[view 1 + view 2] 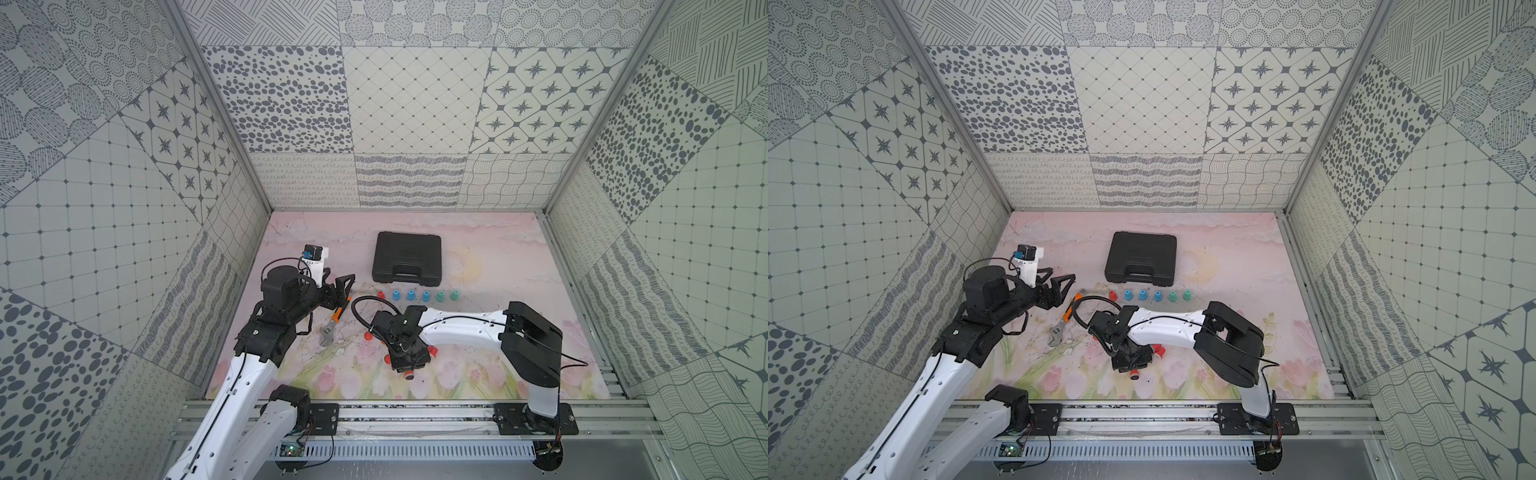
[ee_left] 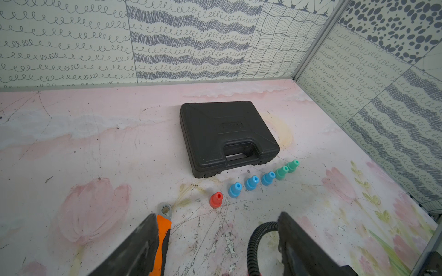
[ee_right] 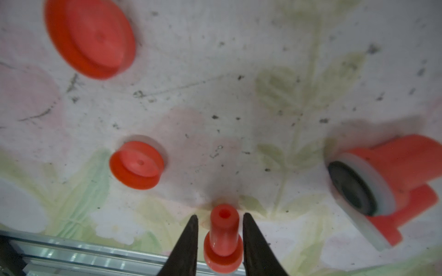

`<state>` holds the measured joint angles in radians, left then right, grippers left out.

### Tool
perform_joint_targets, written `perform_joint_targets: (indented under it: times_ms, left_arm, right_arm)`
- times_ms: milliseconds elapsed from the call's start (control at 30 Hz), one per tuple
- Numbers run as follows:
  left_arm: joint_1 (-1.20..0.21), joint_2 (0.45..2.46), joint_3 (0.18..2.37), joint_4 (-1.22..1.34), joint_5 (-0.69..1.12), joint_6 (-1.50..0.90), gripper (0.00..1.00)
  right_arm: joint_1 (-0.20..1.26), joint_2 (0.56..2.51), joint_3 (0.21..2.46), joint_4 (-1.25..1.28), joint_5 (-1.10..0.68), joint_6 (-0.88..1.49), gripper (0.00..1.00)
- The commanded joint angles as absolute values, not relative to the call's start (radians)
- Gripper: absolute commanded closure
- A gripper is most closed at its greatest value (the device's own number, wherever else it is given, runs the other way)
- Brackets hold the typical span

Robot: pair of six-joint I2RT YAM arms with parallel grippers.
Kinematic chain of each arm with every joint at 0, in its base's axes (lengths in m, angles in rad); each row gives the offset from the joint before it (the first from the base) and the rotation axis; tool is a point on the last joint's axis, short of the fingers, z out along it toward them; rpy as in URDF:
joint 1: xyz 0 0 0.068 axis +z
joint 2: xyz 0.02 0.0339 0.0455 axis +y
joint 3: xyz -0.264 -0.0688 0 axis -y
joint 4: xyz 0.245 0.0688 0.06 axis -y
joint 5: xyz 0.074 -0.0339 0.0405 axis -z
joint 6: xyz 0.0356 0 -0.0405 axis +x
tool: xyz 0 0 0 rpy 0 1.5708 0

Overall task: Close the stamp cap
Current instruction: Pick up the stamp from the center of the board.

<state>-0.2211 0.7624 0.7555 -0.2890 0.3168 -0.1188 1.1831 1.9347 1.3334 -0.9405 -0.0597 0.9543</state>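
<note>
Square the right gripper (image 3: pixel 220 215), fingers (image 3: pixel 186 239) nearly closed beside the tipped red stamp (image 3: pixel 223 241) at 6 o'clock on the worktop (image 1: pixel 498 266); grip unclear. Close the fingers on the red stamp between them. Beyond, left gripper (image 2: pixel 218 214) wide, empty.

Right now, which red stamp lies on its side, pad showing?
The tipped red stamp in the right wrist view: white rim and dark pad exposed. The stamp between the right claw's fingers shows no pad there; the row's red stamp stands upright.
</note>
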Motion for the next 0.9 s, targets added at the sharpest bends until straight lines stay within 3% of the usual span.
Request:
perform_joint_targets:
  times_ms: [0,433,633,867]
  left_arm:
    - [-0.219,0.759,0.753,-0.273,0.339,-0.109,0.21]
    - [-0.217,0.759,0.753,-0.274,0.339,-0.109,0.21]
    - [-0.217,0.756,0.753,-0.276,0.336,-0.107,0.21]
    - [-0.217,0.759,0.745,-0.26,0.348,-0.112,0.21]
  right_arm:
    - [1.187,1.952,1.348,-0.935,-0.06,0.955,0.69]
    - [1.188,1.975,1.327,-0.918,-0.077,0.951,0.75]
    - [1.187,1.969,1.326,-0.922,-0.074,0.95,0.82]
    - [1.148,1.861,1.294,-0.877,-0.073,0.957,0.86]
